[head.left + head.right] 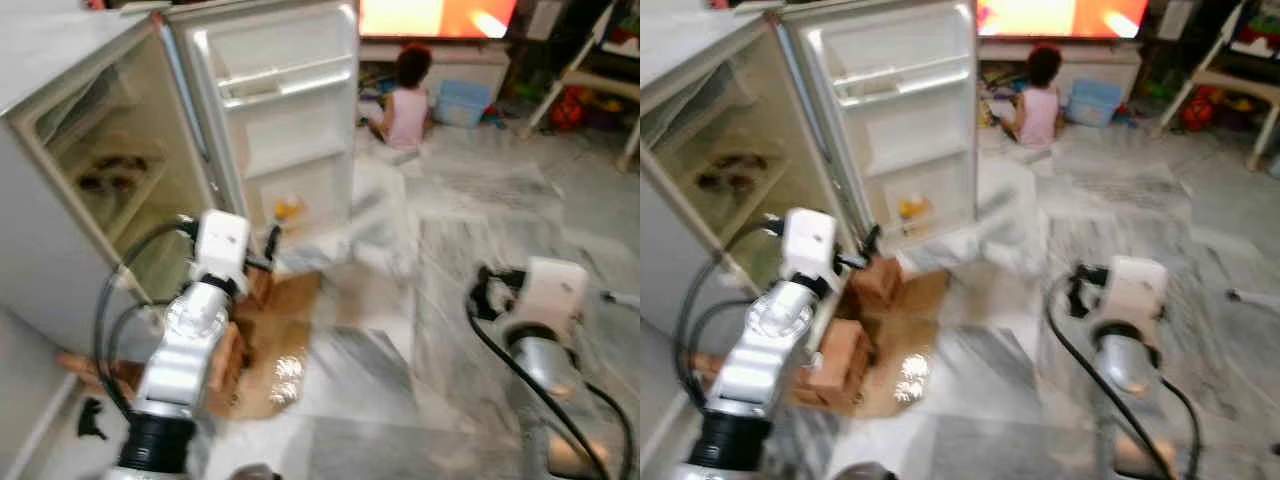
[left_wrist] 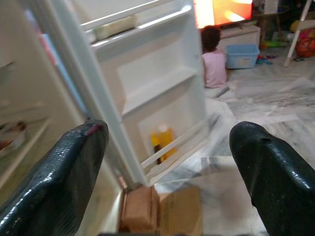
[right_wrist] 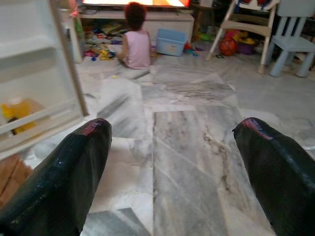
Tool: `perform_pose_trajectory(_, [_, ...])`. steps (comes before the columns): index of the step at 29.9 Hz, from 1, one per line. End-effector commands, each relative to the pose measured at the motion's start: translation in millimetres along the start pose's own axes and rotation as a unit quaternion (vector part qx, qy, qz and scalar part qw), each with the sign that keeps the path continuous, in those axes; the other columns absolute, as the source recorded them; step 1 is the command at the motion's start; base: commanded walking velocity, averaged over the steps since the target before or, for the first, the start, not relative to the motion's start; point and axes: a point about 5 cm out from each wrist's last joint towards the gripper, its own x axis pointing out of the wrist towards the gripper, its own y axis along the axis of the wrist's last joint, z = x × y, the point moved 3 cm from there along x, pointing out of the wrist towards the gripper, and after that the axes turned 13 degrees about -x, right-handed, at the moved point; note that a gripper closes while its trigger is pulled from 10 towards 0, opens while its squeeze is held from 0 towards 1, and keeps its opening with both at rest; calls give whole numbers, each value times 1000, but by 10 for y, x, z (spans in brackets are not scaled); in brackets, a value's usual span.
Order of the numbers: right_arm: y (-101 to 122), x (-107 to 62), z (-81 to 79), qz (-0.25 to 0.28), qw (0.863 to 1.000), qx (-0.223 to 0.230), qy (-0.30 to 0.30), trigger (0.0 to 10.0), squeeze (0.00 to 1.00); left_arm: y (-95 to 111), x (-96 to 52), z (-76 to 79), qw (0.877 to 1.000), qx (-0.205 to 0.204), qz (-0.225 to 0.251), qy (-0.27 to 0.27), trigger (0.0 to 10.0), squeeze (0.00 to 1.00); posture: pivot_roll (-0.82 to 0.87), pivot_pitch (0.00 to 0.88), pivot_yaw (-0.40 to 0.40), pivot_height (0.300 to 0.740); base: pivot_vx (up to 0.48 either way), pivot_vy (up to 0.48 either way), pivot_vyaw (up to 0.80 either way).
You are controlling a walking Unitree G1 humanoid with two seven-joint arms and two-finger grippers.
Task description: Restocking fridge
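Observation:
The white fridge (image 1: 60,230) stands open at my left, its door (image 1: 290,120) swung wide. A yellow bottle (image 2: 162,141) sits in the door's lowest shelf. Some dark items (image 1: 110,170) lie on an inner shelf. My left arm (image 1: 200,320) reaches toward the foot of the fridge. Its gripper (image 2: 170,135) is open, fingers (image 2: 74,167) wide apart with nothing between them, facing the door shelves. My right arm (image 1: 545,320) hangs over the marble floor. Its gripper (image 3: 172,127) is open and holds nothing.
Reddish-brown bricks and a flattened cardboard sheet (image 1: 285,330) lie on the floor by the fridge base. A person (image 1: 408,100) sits on the floor near a lit screen (image 1: 440,15), with a blue bin (image 1: 462,102), toys and chairs (image 3: 290,39) around.

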Motion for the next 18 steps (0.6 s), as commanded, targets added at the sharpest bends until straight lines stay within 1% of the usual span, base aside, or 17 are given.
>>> perform_pose_trajectory(1, [-8,0,81,0,1000,-2,-13,10000,0,40,23,118,1000,3,7,-18,10000,0,-32,0,34,740,405,-255,0])
perform_pose_trajectory(7, [-16,4,62,-2,1000,4,-13,10000,0,52,39,141,1000,11,10,-18,10000,0,-32,0,32,740,349,-324,0])
perform_pose_trajectory(11, [-28,33,53,-4,1000,5,-14,10000,0,64,46,151,1000,12,12,-17,10000,0,-19,0,29,740,328,-347,-591])
perform_pose_trajectory(13, [-18,58,50,-3,1000,10,-16,10000,0,124,57,173,1000,13,19,-16,10000,0,-14,0,28,740,330,-345,-609])
perform_pose_trajectory(15, [49,103,15,7,1000,14,-13,10000,0,212,63,191,999,13,32,-13,10000,0,-4,0,27,740,328,-347,0])
perform_pose_trajectory(17, [66,117,5,9,1000,15,-13,10000,0,225,61,192,999,12,33,-12,10000,0,-8,0,27,740,328,-347,0])
perform_pose_trajectory(18, [100,152,-22,10,1000,20,-13,10000,0,232,55,215,999,15,34,-16,10000,0,-6,0,28,740,330,-345,-481])
